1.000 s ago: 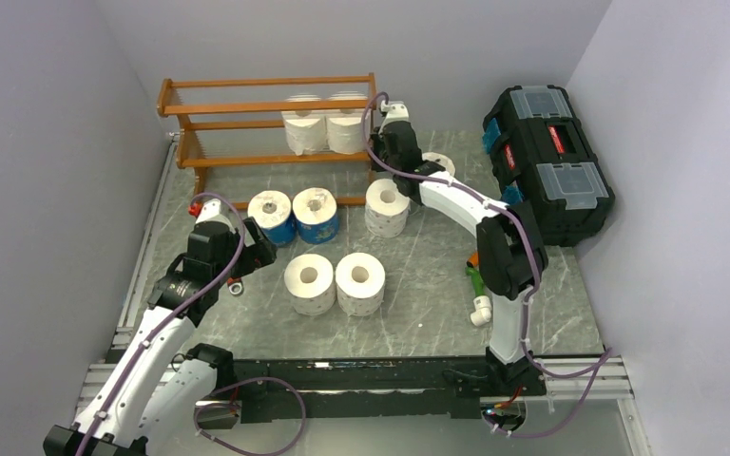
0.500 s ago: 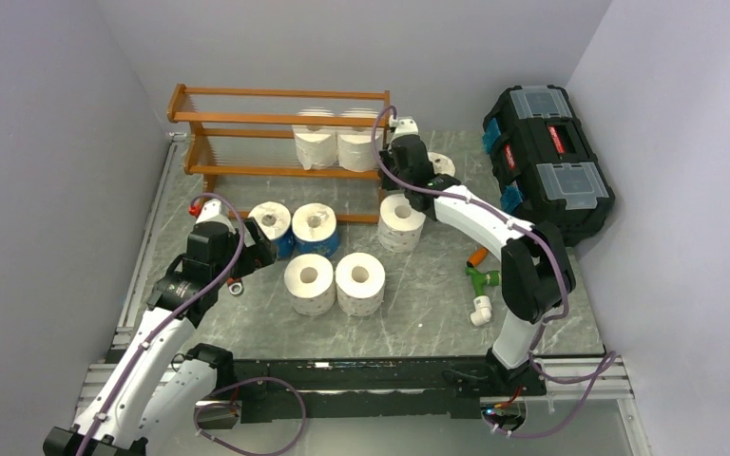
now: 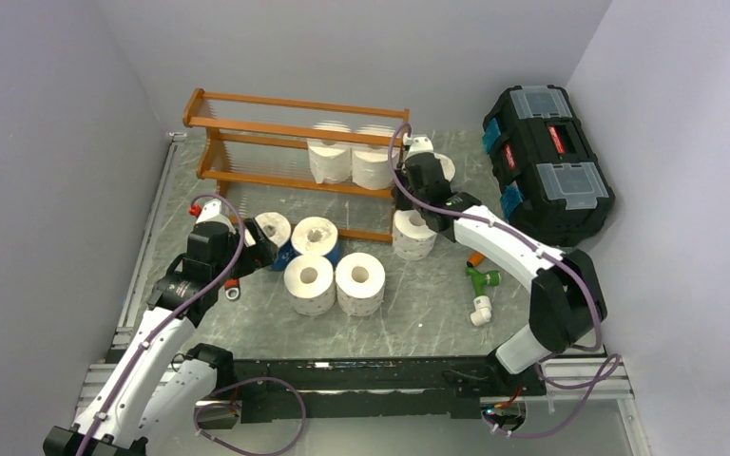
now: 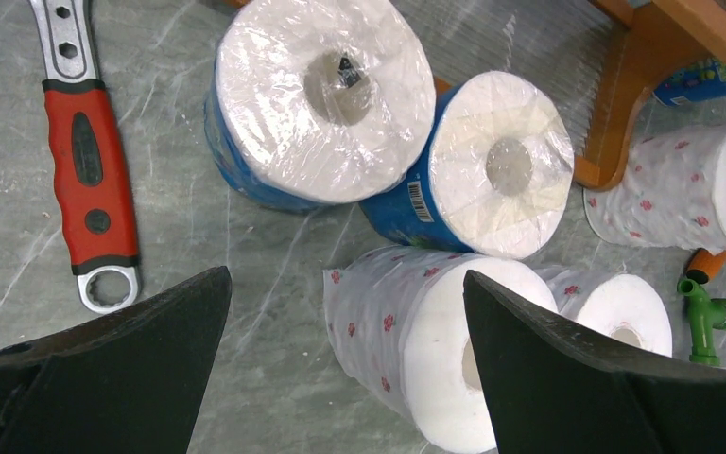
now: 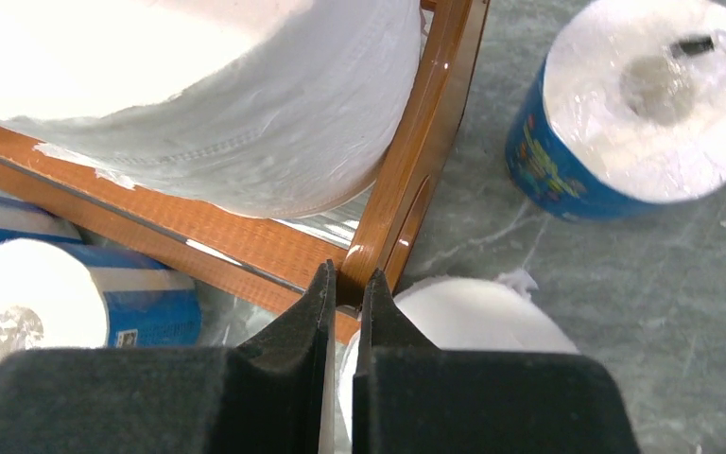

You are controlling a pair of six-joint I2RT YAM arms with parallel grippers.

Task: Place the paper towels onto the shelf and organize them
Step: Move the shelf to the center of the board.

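Top view: bright, even, diffuse overhead light, with short soft shadows on the grey marbled tabletop point(image 3: 418, 275) beside rolls and arms. Sharp throughout.

Left wrist view: table contents crisp. Glare patches on the clear film over the blue-wrapped paper roll point(image 4: 326, 99). Black fingers point(image 4: 123, 369) of the left gripper point(image 4: 345, 276) are near-featureless dark.

Right wrist view: big white paper roll point(image 5: 198, 104) blown out at top. Glossy highlight streak on the orange-brown wooden shelf point(image 5: 416, 142) post. Right gripper point(image 5: 348, 274) fingers point(image 5: 274, 378) black, soft, out of focus.
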